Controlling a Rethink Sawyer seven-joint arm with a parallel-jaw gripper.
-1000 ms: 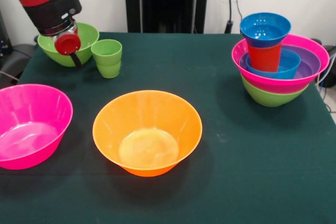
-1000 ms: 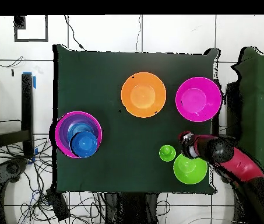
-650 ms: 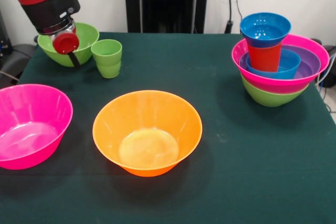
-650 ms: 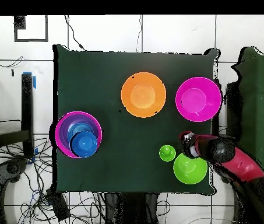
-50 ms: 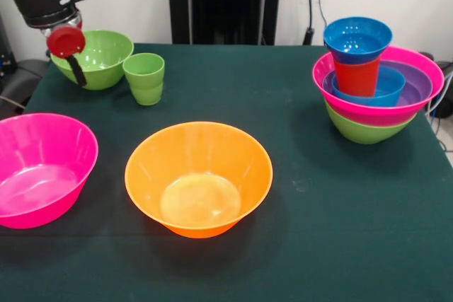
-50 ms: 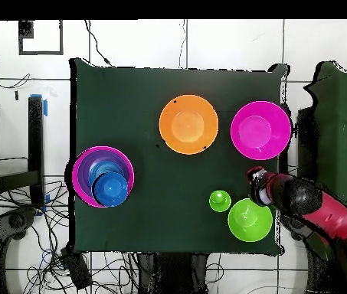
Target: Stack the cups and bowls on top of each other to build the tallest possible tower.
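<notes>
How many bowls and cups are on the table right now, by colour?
Pink bowls: 2
Green bowls: 2
Orange bowl: 1
Purple bowl: 1
Blue bowls: 2
Green cup: 1
Orange-red cup: 1
Total: 10

I see a matt dark green cloth over my worktop (image 5: 304, 210). The orange bowl (image 5: 199, 178) and pink bowl (image 5: 41, 167) look like glossy, smooth plastic, faintly translucent. The green cup (image 5: 145, 78) and the tower (image 5: 377, 83) have the same shiny plastic finish.
</notes>
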